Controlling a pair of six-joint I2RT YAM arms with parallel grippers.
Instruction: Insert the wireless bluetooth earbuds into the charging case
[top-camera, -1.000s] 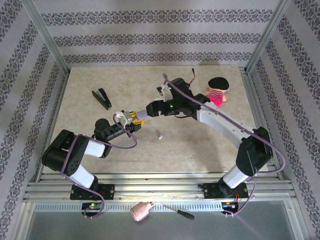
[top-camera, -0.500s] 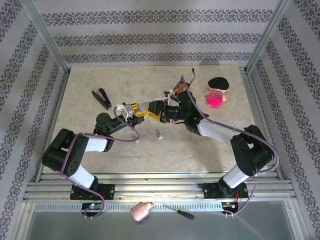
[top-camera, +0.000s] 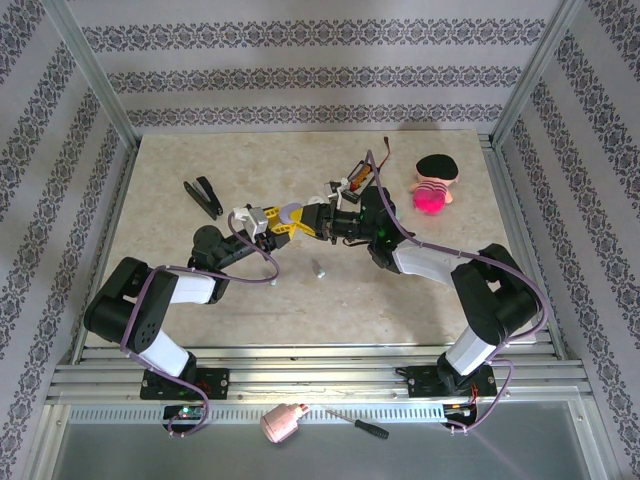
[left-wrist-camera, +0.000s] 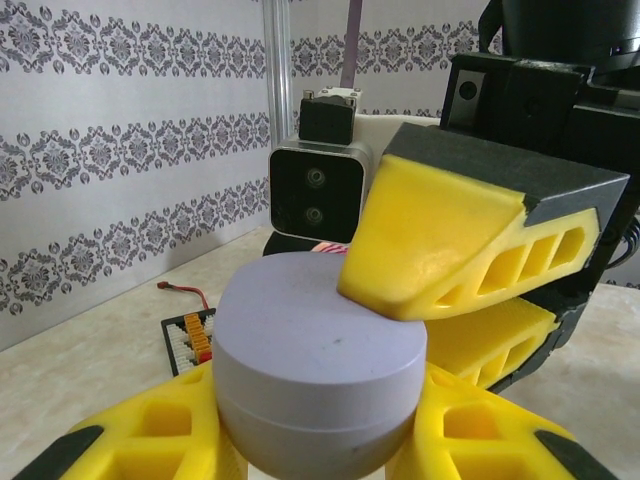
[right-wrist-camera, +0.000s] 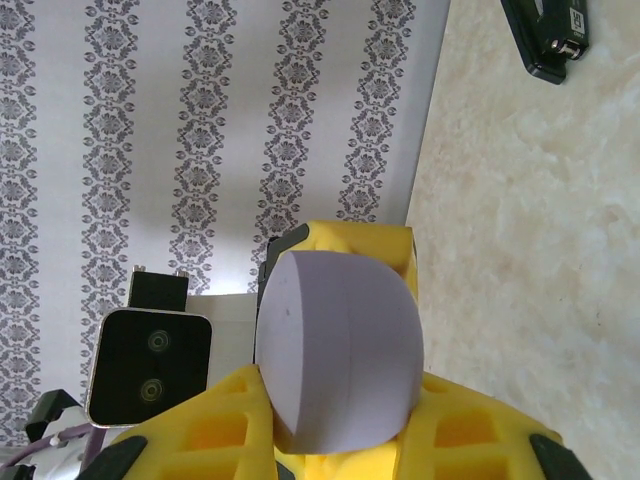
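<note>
The charging case (top-camera: 290, 212) is a lavender oval shell, closed, held off the table at mid-table. My left gripper (top-camera: 282, 222) is shut on it, its yellow fingers (left-wrist-camera: 150, 425) pressing the shell's two sides (left-wrist-camera: 318, 370). My right gripper (top-camera: 306, 218) meets it from the right and is shut on the same case. One right finger (left-wrist-camera: 440, 240) lies on the flat lid. In the right wrist view the case (right-wrist-camera: 340, 350) sits between the right gripper's (right-wrist-camera: 335, 425) fingers. A tiny pale earbud (top-camera: 318, 268) lies on the table just in front.
A black clip (top-camera: 204, 196) lies at the back left, and a doll (top-camera: 434, 182) with a pink ball at the back right. A small board with red wires (top-camera: 360, 178) sits behind the grippers. A pink spool (top-camera: 282, 424) and a screwdriver (top-camera: 358, 424) rest on the front ledge.
The right arm turned its wrist beside the left gripper, and its jaws closed onto the case. The left gripper kept its grip and shifted slightly back.
</note>
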